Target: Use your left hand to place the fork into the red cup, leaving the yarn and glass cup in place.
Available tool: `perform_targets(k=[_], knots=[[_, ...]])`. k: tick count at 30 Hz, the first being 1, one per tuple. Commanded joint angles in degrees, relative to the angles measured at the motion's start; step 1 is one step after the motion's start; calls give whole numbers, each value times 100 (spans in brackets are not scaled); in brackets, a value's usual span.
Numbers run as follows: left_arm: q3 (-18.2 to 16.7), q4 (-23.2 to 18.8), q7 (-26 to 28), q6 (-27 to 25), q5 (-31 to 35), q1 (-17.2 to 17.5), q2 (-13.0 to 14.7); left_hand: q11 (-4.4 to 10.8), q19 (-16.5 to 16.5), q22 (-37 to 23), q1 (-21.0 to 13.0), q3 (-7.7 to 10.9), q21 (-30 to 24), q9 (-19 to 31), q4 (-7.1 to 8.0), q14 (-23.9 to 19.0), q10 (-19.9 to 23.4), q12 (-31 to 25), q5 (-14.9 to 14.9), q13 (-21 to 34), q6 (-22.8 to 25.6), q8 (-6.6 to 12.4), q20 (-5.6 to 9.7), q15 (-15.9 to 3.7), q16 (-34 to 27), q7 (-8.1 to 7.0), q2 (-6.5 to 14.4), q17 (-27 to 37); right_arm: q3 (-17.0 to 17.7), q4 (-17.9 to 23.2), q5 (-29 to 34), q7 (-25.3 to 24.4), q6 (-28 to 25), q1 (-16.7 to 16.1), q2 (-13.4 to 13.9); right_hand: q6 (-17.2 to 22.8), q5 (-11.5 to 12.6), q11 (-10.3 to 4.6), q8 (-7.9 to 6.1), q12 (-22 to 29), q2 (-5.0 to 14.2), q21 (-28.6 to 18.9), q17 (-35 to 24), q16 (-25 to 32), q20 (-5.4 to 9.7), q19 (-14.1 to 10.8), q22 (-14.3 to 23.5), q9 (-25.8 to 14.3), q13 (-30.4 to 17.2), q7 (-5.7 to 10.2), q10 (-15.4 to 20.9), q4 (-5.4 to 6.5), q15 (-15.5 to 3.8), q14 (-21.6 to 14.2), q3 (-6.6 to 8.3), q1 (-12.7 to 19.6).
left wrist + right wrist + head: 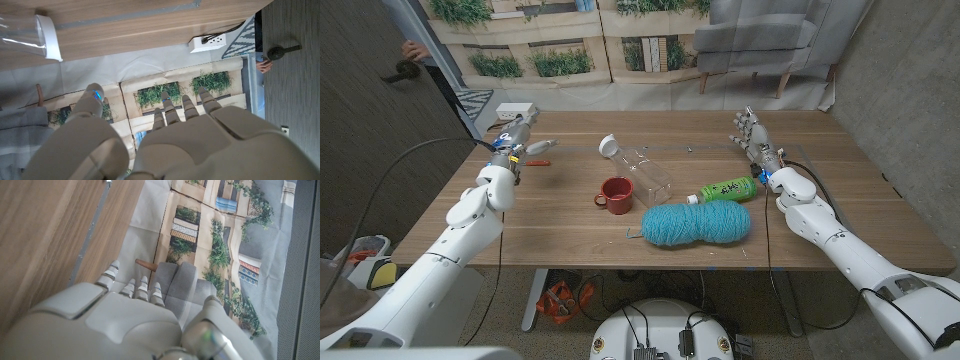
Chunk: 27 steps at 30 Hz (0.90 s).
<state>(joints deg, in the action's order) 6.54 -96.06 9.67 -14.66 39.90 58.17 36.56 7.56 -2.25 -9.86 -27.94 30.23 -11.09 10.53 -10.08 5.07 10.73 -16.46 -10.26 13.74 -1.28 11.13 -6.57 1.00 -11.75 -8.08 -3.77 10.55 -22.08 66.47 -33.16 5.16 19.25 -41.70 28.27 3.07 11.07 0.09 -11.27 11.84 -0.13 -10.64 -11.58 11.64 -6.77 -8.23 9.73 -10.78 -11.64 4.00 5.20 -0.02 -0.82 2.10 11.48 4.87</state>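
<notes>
A matt wood grain is shown by the table [570, 235]. Beside the glossy red cup [617, 193], fuzzy teal yarn [696, 223] and a clear glass cup [642, 168] are seen; smooth pale plastic covers both hands.

A green bottle [725, 188] lay on its side on the wooden table [570, 230], just right of centre. A white power strip [516, 111] sat at the far left corner of the table. Beyond the far edge hung a backdrop printed with a grey sofa and plants [535, 62], and a person's hand [414, 50] showed at the far left.
</notes>
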Motion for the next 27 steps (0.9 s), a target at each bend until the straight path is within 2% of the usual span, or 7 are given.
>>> perform_targets(k=[1, 10, 19, 27], knots=[[31, -28, -138, -186, 167, -1, 133, 6, 30, -21, -78, -21, -19, 18, 9, -32, -38, 11, -42, 33, 87, 63, -16, -12, -14, 0, -5, 18, -3, 52, 9, -25, -27, -25, 12, 33, 5, 2, -25, -2, 37, -26, -20, 30, -58, -6, 11, -27, -12, 33, 39, -31, -24, 0, 13, 17], [182, 38, 34, -335, 512, -54, 164, 3, 53, -21, -218, -3, -21, 19, 25, -13, -34, 22, -59, 43, 113, 78, -47, 17, -3, 28, 37, 16, 12, 157, 19, -53, -27, -97, 68, 31, 5, 1, -23, -1, 39, -28, -20, 32, -51, -9, 11, -27, -12, 35, 43, -36, -22, -3, 13, 17], [297, 209, 158, -363, 746, -190, 193, 61, 161, -21, -402, 19, -47, 21, 34, -87, 62, 1, -72, 56, 211, 113, 25, -62, -23, 1, 104, 13, 42, 311, 23, -146, -88, -175, 135, 32, 5, 2, -23, -2, 38, -28, -20, 31, -52, -10, 11, -27, -12, 36, 42, -43, -22, -2, 11, 18], [409, 367, 235, -378, 949, -319, 211, 55, 228, -20, -518, 23, -59, 22, 32, -127, 74, 6, -83, 64, 260, 128, 12, -48, -30, 31, 123, 11, 27, 274, 51, -155, -95, -124, 127, 34, 5, -10, -23, -3, 42, -27, -19, 32, -53, -8, 11, -27, -12, 36, 40, -48, -22, -4, 12, 18]])
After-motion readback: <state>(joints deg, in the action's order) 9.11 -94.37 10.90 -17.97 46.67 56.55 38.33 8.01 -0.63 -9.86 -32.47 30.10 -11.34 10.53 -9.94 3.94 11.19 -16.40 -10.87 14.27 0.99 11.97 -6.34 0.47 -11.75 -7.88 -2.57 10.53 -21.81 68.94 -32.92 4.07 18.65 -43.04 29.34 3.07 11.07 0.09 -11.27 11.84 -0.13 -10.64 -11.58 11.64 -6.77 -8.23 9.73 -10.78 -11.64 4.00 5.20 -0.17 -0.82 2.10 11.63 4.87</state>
